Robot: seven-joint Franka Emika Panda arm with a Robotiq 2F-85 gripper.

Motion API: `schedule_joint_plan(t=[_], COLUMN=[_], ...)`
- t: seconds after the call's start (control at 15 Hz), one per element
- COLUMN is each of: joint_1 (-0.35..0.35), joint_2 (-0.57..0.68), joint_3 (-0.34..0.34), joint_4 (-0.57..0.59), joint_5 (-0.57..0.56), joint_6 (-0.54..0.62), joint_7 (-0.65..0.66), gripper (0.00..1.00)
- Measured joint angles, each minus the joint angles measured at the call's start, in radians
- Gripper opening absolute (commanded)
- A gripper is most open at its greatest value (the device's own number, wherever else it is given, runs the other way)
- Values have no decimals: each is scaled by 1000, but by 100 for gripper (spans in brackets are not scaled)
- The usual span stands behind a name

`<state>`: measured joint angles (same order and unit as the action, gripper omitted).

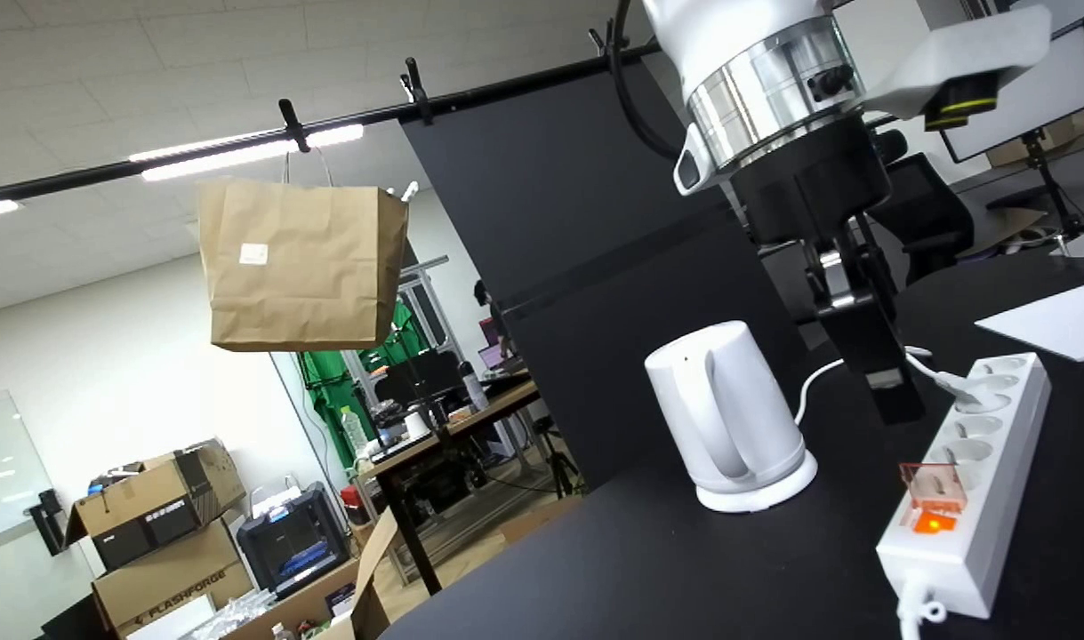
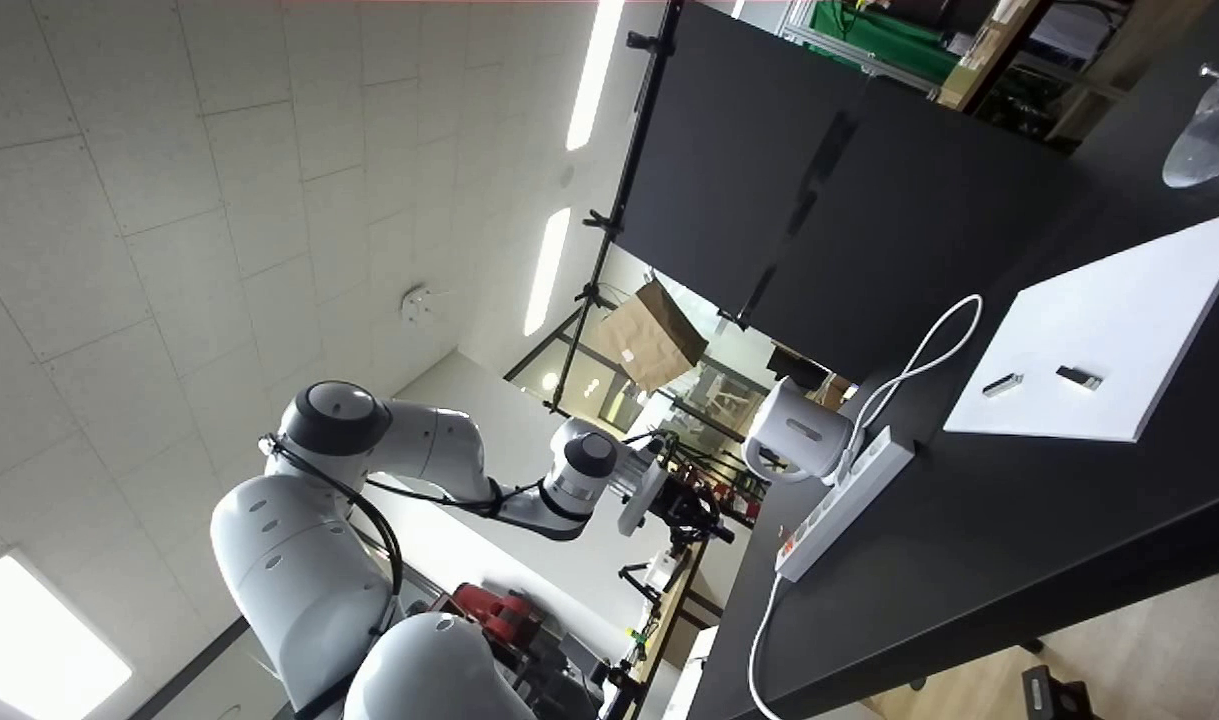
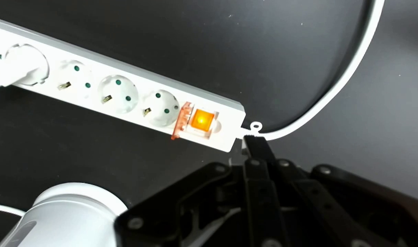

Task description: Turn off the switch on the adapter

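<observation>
White plastic, one long adapter [image 3: 227,133], which we list as lying on the black table [image 1: 613,569]: a row of round sockets [image 3: 118,94], one filled by a white plug [image 3: 20,67], and, at the end where the white cable [image 3: 339,82] leaves, the switch [image 3: 202,120], glowing orange, with a translucent orange-red flap [image 3: 182,120] raised beside it. We enter one black gripper [image 1: 895,400], above the table and apart from the switch, its fingers [image 3: 260,149] together and holding nothing. Also noted by us: one white kettle [image 1: 759,400], upright near the adapter, and, in an exterior view, a white board [image 2: 1099,320] bearing two small pieces [image 2: 1079,377].
</observation>
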<state>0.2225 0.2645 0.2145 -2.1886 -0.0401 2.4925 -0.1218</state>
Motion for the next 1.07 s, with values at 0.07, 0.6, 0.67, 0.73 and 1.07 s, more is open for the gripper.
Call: schedule_joint_plan(t=[0.07,0.6,0.67,0.73,1.07], joint_1=[0,-1,0,2,35], joint_2=[0,62,73,82,113], joint_3=[0,-24,-29,-35,-80], joint_4=[0,-37,-44,-51,-71], joint_5=[0,-26,-41,-61,-157], joint_6=[0,150,173,194,264], joint_7=[0,5,9,16,71], gripper=[0,0,0,0,0])
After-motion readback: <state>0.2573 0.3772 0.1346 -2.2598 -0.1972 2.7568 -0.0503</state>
